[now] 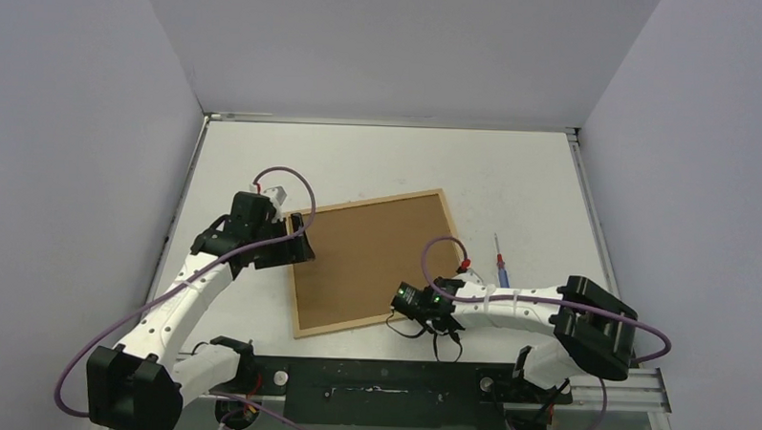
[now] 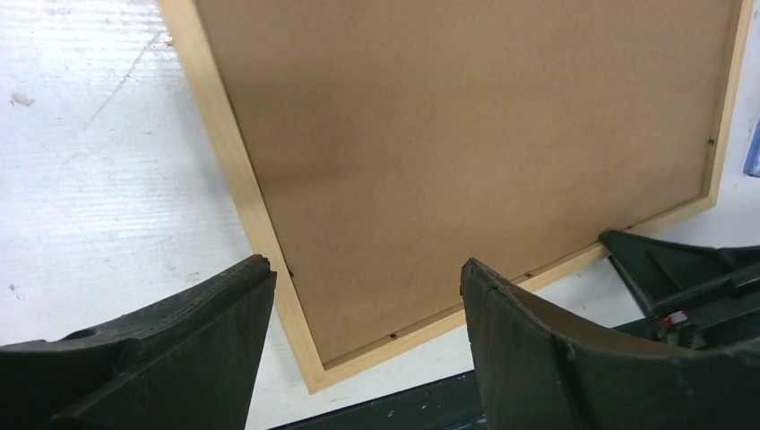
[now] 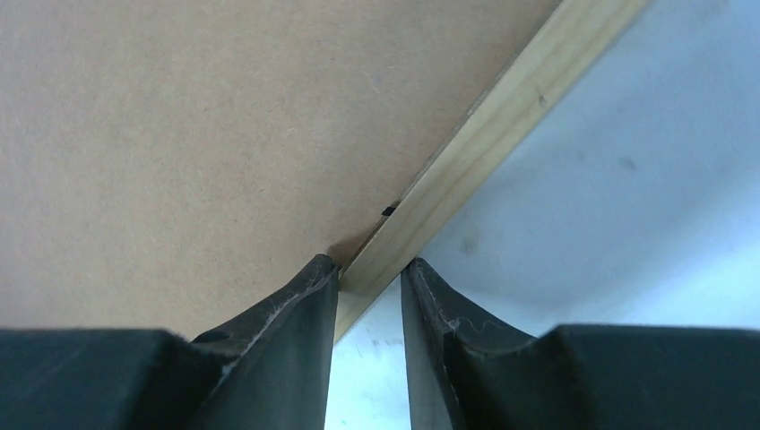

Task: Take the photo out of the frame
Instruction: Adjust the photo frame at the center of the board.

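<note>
frame (image 2: pixel 233 152) lies flat and back-up at desk (image 1: pixel 379 158) centre, long side running roughly 9 to 3 o'clock. Brown backing panel (image 1: pixel 371 258) sits inside the moulding and fills it. A few small dark tabs (image 2: pixel 392 336) show along the inner edge. Photo isn't visible, it's under the panel.

left end effector (image 2: pixel 365 267): over the frame's 9 o'clock short edge, near the corner. Fingers are wide apart with nothing between them, and it isn't touching the frame.

right end effector (image 3: pixel 370 264): at the frame's 5 o'clock, on the near long edge. Fingers are drawn in on the moulding, one tip at the panel/moulding seam and the other on the outer side. They look clamped on the wood strip.

screwdriver (image 1: pixel 500 262), red and blue handle, lies on the desk at 3 o'clock of the frame, apart from it, just beyond the right arm's forearm. Purple cables (image 1: pixel 292 174) loop off both wrists. The left one arcs over the frame's 10 o'clock corner.

Desk is white and scuffed. Black mounting rail (image 1: pixel 381 382) runs along the 6 o'clock edge. Plain pale walls (image 1: pixel 383 43) stand on three sides.
</note>
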Controlling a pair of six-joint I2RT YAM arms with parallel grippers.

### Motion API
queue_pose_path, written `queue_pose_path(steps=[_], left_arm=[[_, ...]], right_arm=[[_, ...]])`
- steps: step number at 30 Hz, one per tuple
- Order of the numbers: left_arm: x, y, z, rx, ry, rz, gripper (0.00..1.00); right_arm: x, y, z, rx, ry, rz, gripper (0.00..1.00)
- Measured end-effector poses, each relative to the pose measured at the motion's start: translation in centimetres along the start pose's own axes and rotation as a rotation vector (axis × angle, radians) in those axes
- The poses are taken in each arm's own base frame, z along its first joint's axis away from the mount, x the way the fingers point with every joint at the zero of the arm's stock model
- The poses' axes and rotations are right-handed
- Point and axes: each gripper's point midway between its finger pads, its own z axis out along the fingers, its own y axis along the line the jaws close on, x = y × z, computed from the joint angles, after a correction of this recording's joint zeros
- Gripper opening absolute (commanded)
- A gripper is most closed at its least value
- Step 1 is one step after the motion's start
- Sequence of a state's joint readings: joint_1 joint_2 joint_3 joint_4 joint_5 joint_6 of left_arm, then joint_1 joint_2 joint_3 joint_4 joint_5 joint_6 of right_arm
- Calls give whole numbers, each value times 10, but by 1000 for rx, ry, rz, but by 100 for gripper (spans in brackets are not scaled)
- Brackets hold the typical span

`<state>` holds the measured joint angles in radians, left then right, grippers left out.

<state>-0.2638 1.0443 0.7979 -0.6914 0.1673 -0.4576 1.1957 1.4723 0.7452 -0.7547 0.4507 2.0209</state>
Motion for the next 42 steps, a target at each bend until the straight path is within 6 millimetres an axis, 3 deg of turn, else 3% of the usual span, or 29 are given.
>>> queue_pose_path(steps=[8,18,25,32,34,37,42], left_arm=[[-10,3,4,-8,-8,15,74],[-15,7,12,-28,-8,32,75],[-22,17,30,-73,-8,42,79],[-49,23,71,-106,57,103,78],[-62,22,88,-96,70,132,78],[-80,19,110,-77,95,187,77],[-100,11,134,-18,107,307,70]], right_arm=[[-39,16,25,-16,54,-124,0],[-103,30,52,56,39,-719,0],[-110,47,59,14,111,-1129,0],[-117,59,67,3,127,-1327,0],[-120,67,70,7,127,-1332,6],[-122,73,70,2,129,-1302,28],[-125,83,45,-91,121,-1175,47]])
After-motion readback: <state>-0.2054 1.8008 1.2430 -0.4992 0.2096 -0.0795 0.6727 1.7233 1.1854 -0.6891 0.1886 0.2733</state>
